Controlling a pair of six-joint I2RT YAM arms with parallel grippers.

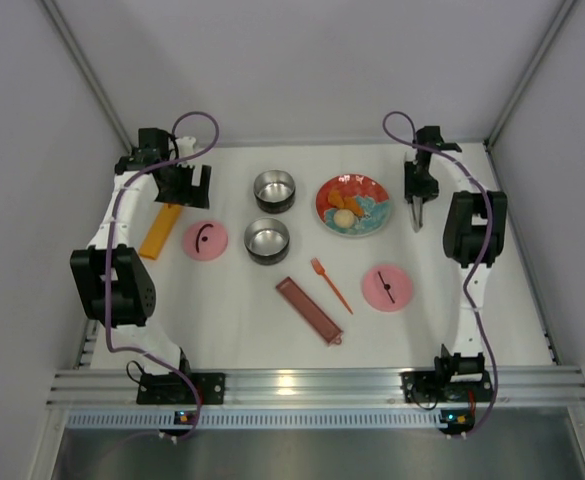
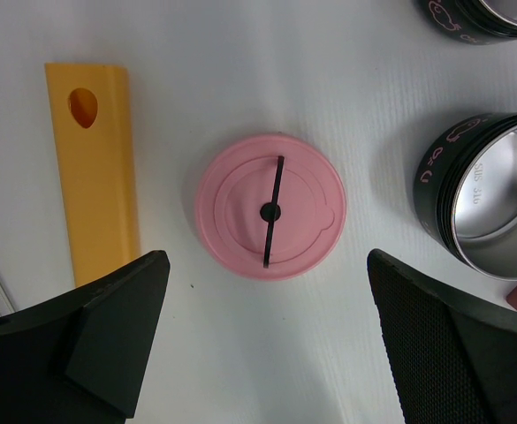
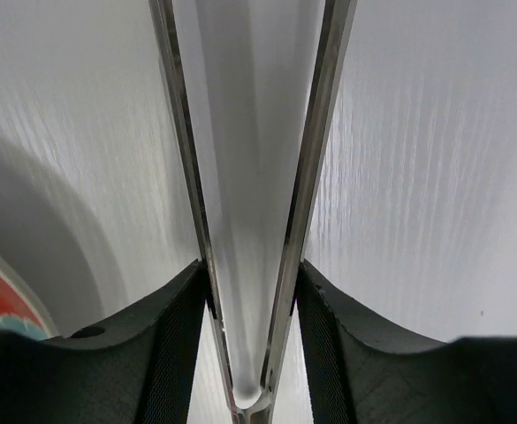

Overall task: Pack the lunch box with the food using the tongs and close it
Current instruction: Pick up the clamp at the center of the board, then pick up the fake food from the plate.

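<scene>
Two open steel tins (image 1: 274,190) (image 1: 268,240) of the lunch box stand mid-table, and the near one (image 2: 492,208) also shows in the left wrist view. One pink lid (image 1: 204,240) (image 2: 270,205) lies left of them, another pink lid (image 1: 387,287) lies front right. The food (image 1: 344,212) sits on the patterned plate (image 1: 377,190). My right gripper (image 1: 417,195) (image 3: 251,274) is right of the plate, shut on the tongs (image 1: 417,215) (image 3: 315,150) near their joined end, pads pressing both slim arms. My left gripper (image 1: 187,185) (image 2: 267,265) hangs open just behind the left lid, holding nothing.
A flat orange bar (image 1: 161,231) (image 2: 95,194) lies left of the left lid. An orange fork (image 1: 330,284) and a dark-red tray (image 1: 309,310) lie in the front middle. The plate's edge (image 3: 2,296) shows at the left of the right wrist view.
</scene>
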